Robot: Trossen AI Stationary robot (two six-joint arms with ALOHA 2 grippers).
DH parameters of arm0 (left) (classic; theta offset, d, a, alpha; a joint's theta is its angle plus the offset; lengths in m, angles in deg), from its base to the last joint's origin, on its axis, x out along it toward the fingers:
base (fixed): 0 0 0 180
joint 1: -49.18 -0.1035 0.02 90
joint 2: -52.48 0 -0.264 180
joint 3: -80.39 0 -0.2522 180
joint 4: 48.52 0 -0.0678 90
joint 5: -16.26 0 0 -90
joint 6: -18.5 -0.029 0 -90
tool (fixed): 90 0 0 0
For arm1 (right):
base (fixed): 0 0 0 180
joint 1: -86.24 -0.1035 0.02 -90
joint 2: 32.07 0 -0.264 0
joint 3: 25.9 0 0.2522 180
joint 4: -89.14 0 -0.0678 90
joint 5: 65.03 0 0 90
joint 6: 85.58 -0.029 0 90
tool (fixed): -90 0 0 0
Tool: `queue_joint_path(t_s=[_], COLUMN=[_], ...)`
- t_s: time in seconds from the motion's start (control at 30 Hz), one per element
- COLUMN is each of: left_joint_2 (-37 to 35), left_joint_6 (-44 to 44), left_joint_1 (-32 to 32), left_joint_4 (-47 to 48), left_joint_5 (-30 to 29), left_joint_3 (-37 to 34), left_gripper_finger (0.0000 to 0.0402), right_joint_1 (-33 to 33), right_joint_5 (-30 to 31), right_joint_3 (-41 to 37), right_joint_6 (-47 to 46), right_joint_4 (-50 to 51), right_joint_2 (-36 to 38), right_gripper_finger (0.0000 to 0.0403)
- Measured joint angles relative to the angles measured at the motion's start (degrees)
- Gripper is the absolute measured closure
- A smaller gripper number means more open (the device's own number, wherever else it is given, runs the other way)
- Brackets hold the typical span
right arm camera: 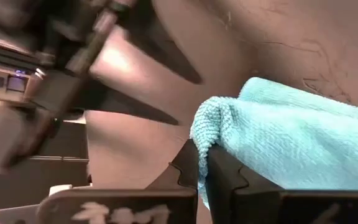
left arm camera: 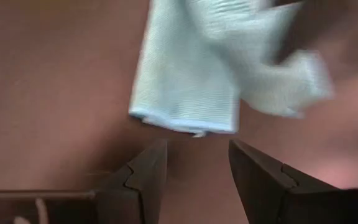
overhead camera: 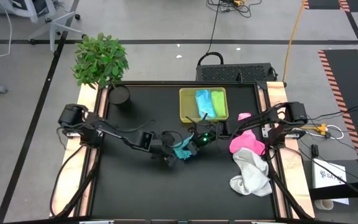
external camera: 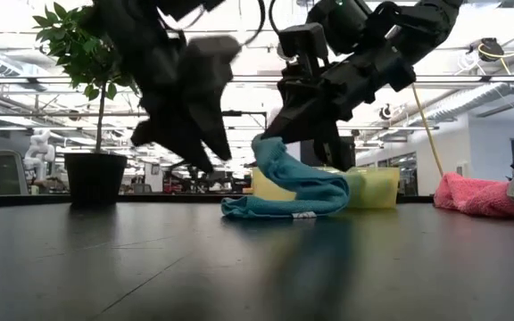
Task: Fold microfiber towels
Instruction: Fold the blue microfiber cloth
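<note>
— What's the right gripper [right arm camera: 202, 163] got?
— It's pinched tight on a corner of the teal towel [external camera: 286, 192], mid-table, in front of the tray [overhead camera: 188, 107].
— And the left gripper [left arm camera: 197, 163]?
— Fingers apart, empty, apparently hovering just beside it.

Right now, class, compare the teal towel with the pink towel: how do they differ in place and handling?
The teal towel lies mid-table, one corner pinched and lifted by the right gripper; the pink towel sits bunched and untouched near the right edge. The teal one is partly folded; the pink one is a crumpled heap. Both are soft cloths outside the tray.
</note>
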Motion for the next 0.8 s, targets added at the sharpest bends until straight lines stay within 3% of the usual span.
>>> queue_joint_path(t_s=[0.23, 0.5, 0.8], left_joint_2=[-3.1, -2.9, -2.9], left_joint_6=[2.1, 3.0, 3.3], left_joint_1=[1.0, 1.0, 1.0], left_joint_4=[8.7, 9.0, 9.8], left_joint_5=[-2.2, -2.1, -1.8], left_joint_3=[-0.1, 0.0, 0.0], left_gripper_finger=[0.0225, 0.0225, 0.0225], right_joint_1=[0.0, 0.0, -0.4], right_joint_5=[1.5, 1.7, 1.6], right_joint_3=[0.0, -0.1, -0.1], right_joint_6=[-0.2, 3.1, 5.4], right_joint_4=[-3.3, -3.9, -4.1], right_joint_2=[-1.2, -2.4, -2.9], right_gripper_finger=[0.0403, 0.0401, 0.0308])
